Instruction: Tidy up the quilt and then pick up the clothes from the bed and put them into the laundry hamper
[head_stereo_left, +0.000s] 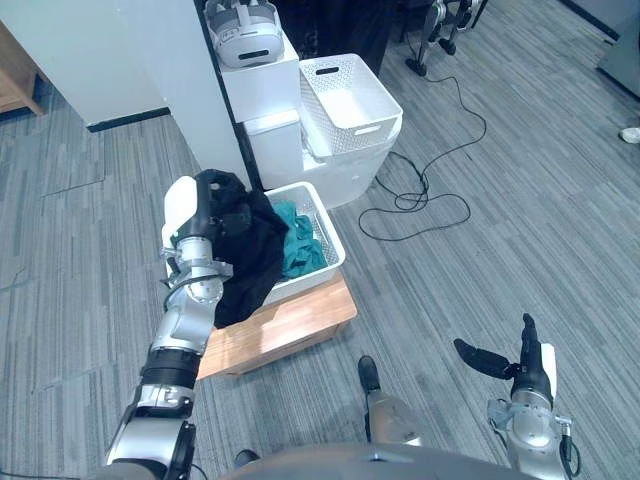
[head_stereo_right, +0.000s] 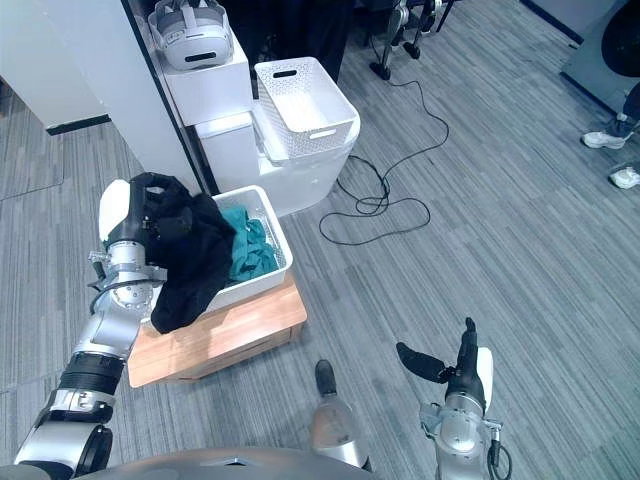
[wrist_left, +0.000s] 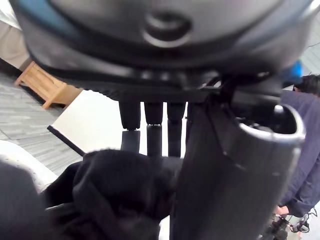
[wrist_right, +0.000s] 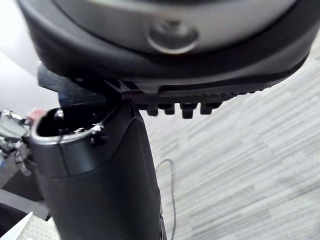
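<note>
A black garment (head_stereo_left: 250, 255) hangs from my left hand (head_stereo_left: 203, 222), which is shut on it above the left end of the white laundry hamper (head_stereo_left: 335, 240). The cloth drapes down over the hamper's near rim. In the left wrist view the same dark cloth (wrist_left: 115, 195) bunches under my fingers (wrist_left: 152, 130). Teal clothes (head_stereo_left: 300, 245) lie inside the hamper. My right hand (head_stereo_left: 525, 365) hangs low at the right over the carpet, fingers straight and open, holding nothing.
The hamper stands on a low wooden stand (head_stereo_left: 290, 325). Behind it a second white basket (head_stereo_left: 350, 100) sits on a white cabinet, and a white headset (head_stereo_left: 245, 30) rests on a white box. A person's shoes (head_stereo_right: 605, 140) show at the far right.
</note>
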